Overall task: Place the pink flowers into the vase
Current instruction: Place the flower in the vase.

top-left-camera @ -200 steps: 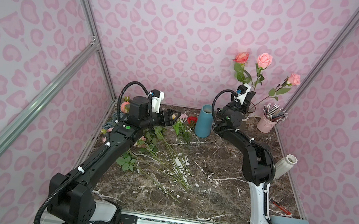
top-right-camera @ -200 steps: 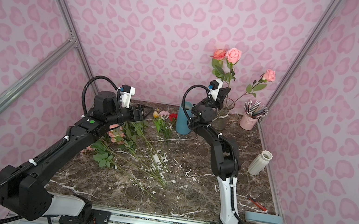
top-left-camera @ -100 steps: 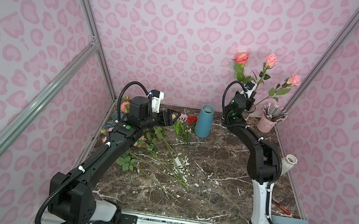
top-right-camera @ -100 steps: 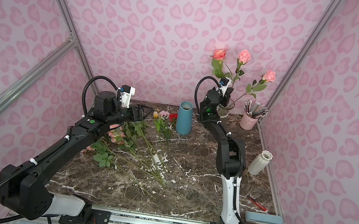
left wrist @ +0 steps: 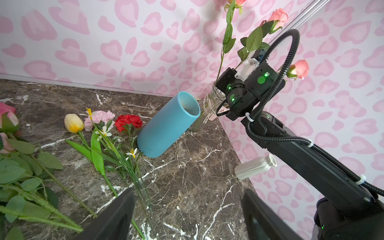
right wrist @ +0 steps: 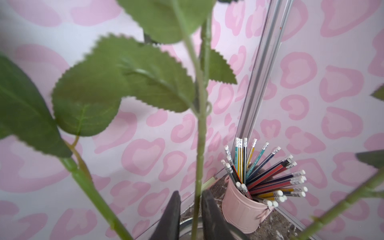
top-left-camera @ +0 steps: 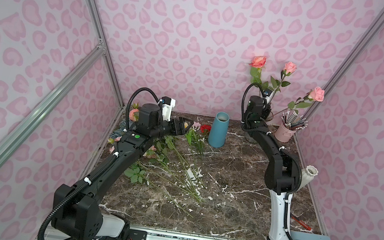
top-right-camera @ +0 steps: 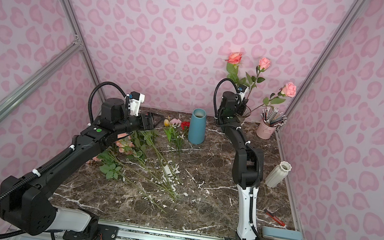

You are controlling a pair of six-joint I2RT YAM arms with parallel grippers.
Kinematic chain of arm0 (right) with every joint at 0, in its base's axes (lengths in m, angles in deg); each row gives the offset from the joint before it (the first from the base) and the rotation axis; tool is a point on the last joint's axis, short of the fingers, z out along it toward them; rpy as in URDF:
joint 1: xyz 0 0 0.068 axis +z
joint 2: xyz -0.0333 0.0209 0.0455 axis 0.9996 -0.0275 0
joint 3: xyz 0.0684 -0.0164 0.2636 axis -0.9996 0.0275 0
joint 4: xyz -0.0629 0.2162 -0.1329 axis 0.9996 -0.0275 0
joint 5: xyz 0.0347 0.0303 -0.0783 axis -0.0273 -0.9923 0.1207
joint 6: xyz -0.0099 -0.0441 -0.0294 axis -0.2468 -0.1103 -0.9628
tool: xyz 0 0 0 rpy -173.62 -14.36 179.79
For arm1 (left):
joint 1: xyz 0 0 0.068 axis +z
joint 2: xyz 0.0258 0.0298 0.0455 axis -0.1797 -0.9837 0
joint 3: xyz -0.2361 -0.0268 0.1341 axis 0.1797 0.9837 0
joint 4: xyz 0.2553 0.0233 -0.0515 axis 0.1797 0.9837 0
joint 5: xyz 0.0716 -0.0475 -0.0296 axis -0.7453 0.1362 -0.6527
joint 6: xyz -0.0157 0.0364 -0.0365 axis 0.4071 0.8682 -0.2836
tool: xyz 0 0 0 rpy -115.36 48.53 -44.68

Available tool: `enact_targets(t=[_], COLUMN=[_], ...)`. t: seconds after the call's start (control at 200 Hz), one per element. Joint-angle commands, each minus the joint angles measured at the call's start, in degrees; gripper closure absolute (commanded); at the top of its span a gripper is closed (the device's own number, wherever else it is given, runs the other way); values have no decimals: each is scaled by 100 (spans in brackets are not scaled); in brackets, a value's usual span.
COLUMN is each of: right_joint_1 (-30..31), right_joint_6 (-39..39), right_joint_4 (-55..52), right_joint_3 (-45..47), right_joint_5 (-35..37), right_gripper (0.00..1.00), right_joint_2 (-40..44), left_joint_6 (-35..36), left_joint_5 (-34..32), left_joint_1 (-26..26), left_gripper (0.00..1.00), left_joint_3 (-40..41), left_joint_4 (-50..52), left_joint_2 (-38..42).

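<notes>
Three pink flowers, roses on long stems (top-left-camera: 258,61) (top-left-camera: 290,67) (top-left-camera: 317,94), stand in the clear glass vase (left wrist: 209,104) at the back right corner. My right gripper (right wrist: 190,192) hangs just over the vase rim (right wrist: 187,225). Its jaws are slightly parted around one rose stem (right wrist: 198,145), with a gap showing beside the stem, so it is open. More pink flowers (top-right-camera: 124,144) lie in a pile on the marble at the left, under my left arm. My left gripper (left wrist: 190,209) hovers open above the table near them, with nothing between its fingers.
A blue vase (top-left-camera: 219,130) stands at the back centre, with a red carnation (left wrist: 127,121), a yellow tulip (left wrist: 73,123) and a pink carnation (left wrist: 101,117) lying beside it. A pink pencil cup (right wrist: 241,207) is right of the glass vase. A white ribbed vase (top-right-camera: 277,174) stands by the right wall.
My right arm lowered a rose into the glass vase, and its jaws have parted. The left arm has barely moved.
</notes>
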Motion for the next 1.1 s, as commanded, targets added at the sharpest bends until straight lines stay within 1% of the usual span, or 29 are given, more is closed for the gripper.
enact_targets(t=[0.0, 0.125, 0.145, 0.32, 0.505, 0.7, 0.93, 1.095], right_joint_1=[1, -1, 4, 24, 129, 220, 422, 540], right_joint_6=[183, 231, 235, 336, 485, 875, 1238, 1567], right_joint_4=[-54, -137, -128, -99, -220, -522, -1064, -1386], right_joint_3=[82, 225, 277, 718, 1105, 1544, 2040, 2642], right_joint_5=[-17, -35, -37, -32, 89, -12, -235, -647], right_gripper=[72, 66, 65, 60, 60, 60, 61, 60], right_joint_2=[198, 262, 420, 806, 1152, 1612, 2252, 2877], left_joint_6=[45, 44, 44, 44, 59, 64, -118, -104], left_joint_5=[-35, -55, -53, -76, -139, -462, -699, -1272], left_joint_1=[8, 4, 7, 2, 9, 37, 375, 459], left_gripper=[15, 14, 14, 13, 13, 13, 15, 16], left_joint_3=[5, -1, -3, 1, -13, -2, 54, 52], left_joint_4=[-260, -243, -242, -238, -203, -98, -38, 183], left_joint_2=[7, 7, 8, 16, 34, 69, 47, 113])
